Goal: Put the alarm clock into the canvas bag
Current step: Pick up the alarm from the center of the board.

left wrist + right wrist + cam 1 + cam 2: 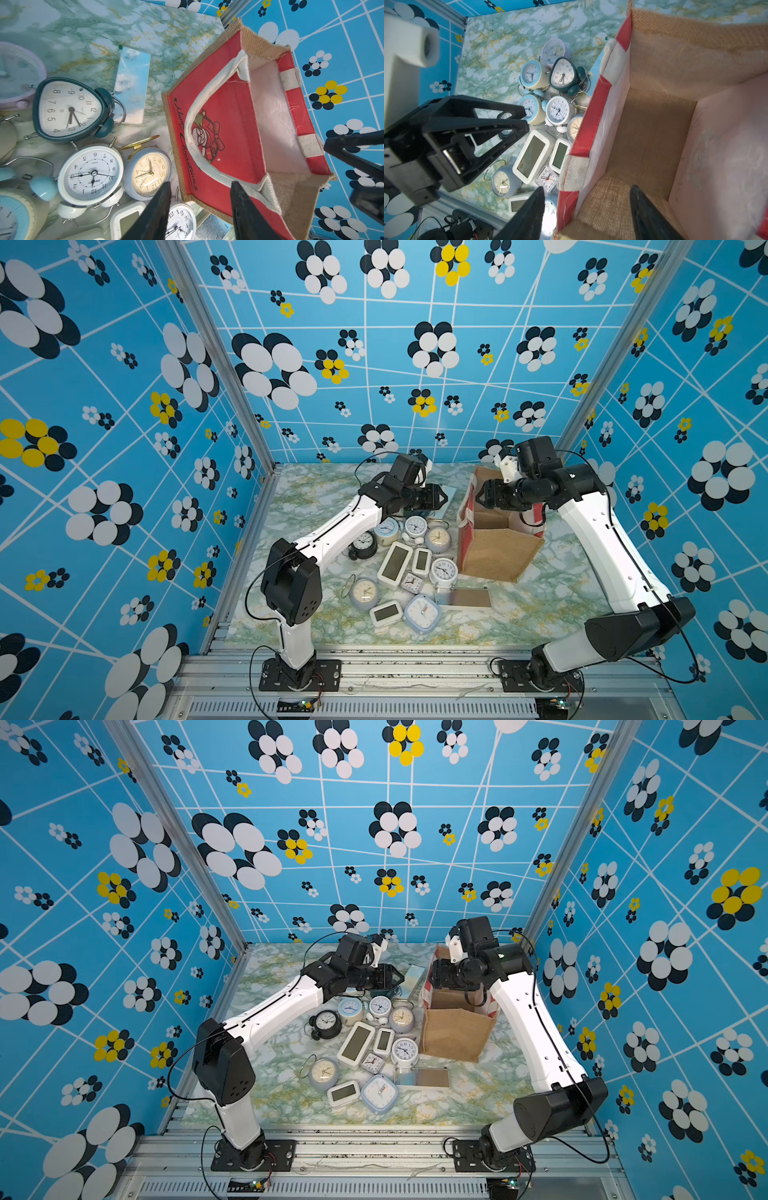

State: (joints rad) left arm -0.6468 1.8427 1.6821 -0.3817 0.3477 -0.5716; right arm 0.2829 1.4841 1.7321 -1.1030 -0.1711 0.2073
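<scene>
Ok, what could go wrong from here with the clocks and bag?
The round and rectangular alarm clocks lie packed together, so gripping one may shove its neighbours. The right gripper straddles the rim of the tan burlap tote bag; closing or moving could tip it. The left gripper hovers close by, risking a collision.

Green-marbled table (561, 605), heap of alarm clocks (395, 564) at its middle, canvas bag (494, 556) upright just beside

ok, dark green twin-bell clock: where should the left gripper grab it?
Probably from above, jaws across the rim of the dark green clock near its bells. It lies face up and narrows there, while the white clock and lilac clock crowd its wide end. The left gripper is open.
</scene>
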